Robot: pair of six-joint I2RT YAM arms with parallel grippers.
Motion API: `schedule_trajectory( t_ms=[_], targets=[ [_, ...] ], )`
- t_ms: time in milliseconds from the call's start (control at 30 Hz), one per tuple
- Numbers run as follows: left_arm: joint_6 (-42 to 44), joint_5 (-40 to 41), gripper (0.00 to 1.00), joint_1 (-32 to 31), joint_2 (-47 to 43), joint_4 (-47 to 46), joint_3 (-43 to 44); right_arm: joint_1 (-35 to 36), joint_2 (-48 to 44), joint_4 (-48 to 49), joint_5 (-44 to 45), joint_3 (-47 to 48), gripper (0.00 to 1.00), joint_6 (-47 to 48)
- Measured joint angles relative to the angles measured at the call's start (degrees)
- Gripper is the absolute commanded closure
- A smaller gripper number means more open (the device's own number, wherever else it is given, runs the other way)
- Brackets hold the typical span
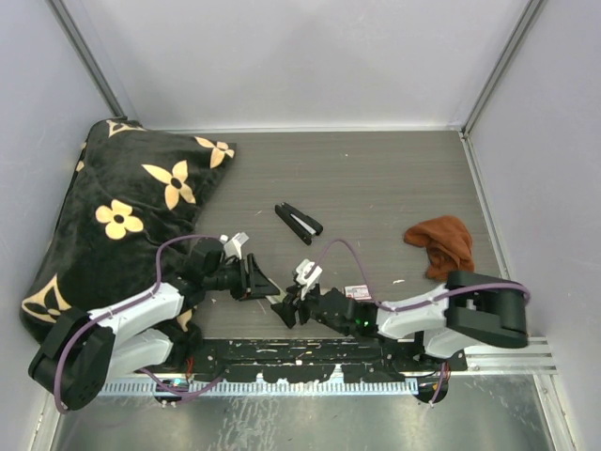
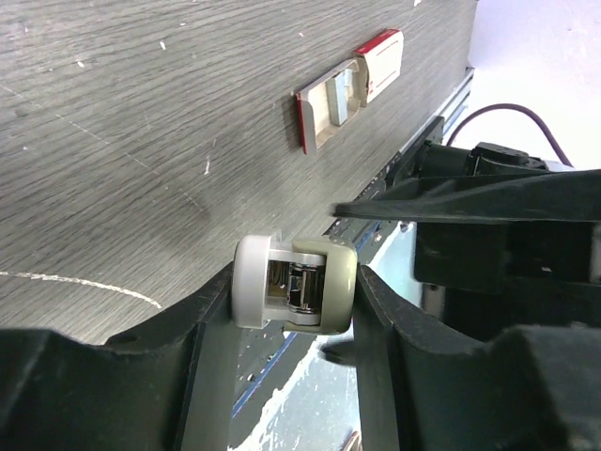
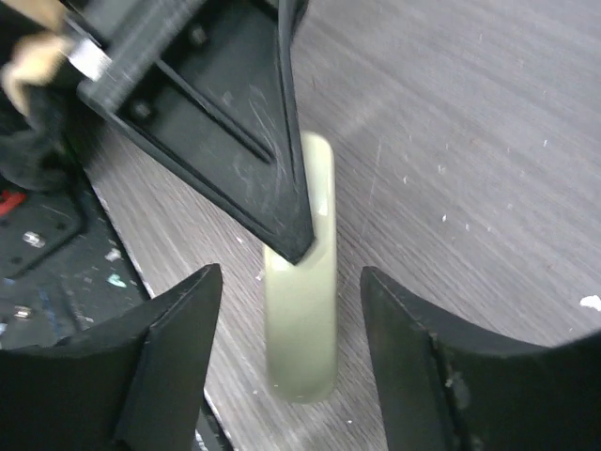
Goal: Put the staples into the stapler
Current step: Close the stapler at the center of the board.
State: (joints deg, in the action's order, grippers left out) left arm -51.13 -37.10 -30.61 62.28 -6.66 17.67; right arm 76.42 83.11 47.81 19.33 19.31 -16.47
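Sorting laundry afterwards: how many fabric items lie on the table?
2: the black floral blanket at the left edge, the crumpled brown cloth on the right. Anything under the blanket is hidden.

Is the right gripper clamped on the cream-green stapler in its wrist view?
No, the right gripper stands open, with a clear gap between each finger and the stapler.

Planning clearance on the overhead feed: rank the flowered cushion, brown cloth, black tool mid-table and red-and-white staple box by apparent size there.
Largest to smallest in the top view:
1. flowered cushion, by far the largest.
2. brown cloth.
3. black tool, clearly slimmer than the cloth.
4. staple box, the smallest, only a tiny patch.
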Motion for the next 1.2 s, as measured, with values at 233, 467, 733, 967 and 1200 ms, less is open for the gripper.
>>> schedule_trajectory(
  t_ms=[233,467,733,967,1200],
  targets=[
    [1.05,-1.16,1.0,-0.02,-3.96,-0.04,0.04,-7.1,-16.9,-10.08,-10.01,0.22,0.06,-2.45],
    [3.67,-7.8,1.0,-0.04,-8.17,-0.04,3.28,-21.46,-24.72,-18.75,-33.33,0.63,0.06,-10.01],
    [3.98,-13.2,1.0,-1.97,-10.43,-3.21,6.14,-22.53,-18.8,-16.7,-55.17,3.72,0.13,-17.77],
    [4.07,-15.82,1.0,-2.97,-10.91,-2.51,6.88,-22.97,-15.21,-13.51,-63.06,3.78,0.88,-22.18],
    [4.48,-16.5,1.0,-3.13,-10.93,-2.1,7.06,-23.23,-14.53,-13.2,-63.95,3.87,0.92,-23.93]
  ],
)
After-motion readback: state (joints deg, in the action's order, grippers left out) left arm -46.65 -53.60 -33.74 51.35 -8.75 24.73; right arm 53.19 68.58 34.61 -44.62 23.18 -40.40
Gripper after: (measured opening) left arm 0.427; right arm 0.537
